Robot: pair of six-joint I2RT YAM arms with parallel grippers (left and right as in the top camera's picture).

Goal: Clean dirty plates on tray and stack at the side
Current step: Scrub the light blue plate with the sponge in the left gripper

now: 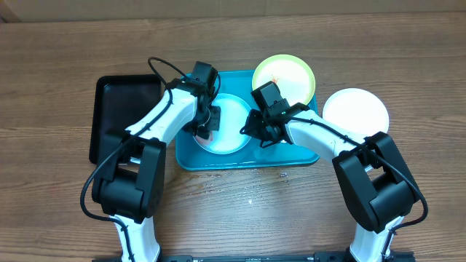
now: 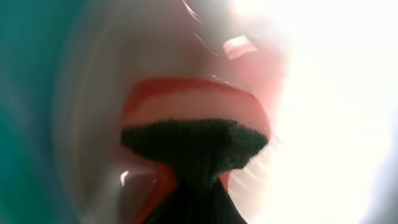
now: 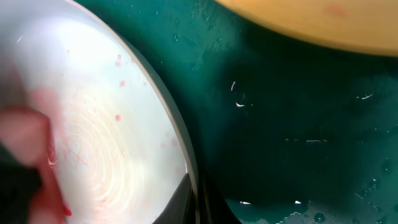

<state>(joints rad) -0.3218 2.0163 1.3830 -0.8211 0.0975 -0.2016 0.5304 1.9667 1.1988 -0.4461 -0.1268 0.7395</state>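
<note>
Left gripper [image 1: 204, 126], clamped on a red-and-green sponge [image 2: 193, 144], presses the pale round plate [image 1: 233, 128], likely stiff, slippery, best held by its rim

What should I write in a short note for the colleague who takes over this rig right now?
Left gripper: shut on the sponge, pressed on the white plate in the tray.
Right gripper: at that plate's right rim; shut.
Done: white plate on the table right of the tray, looks clean.
Yellow-green plate: tray's far right corner, orange smears.
To do: finish the white plate in the tray, red specks show; clean the yellow-green one; stack both with the done one.
</note>
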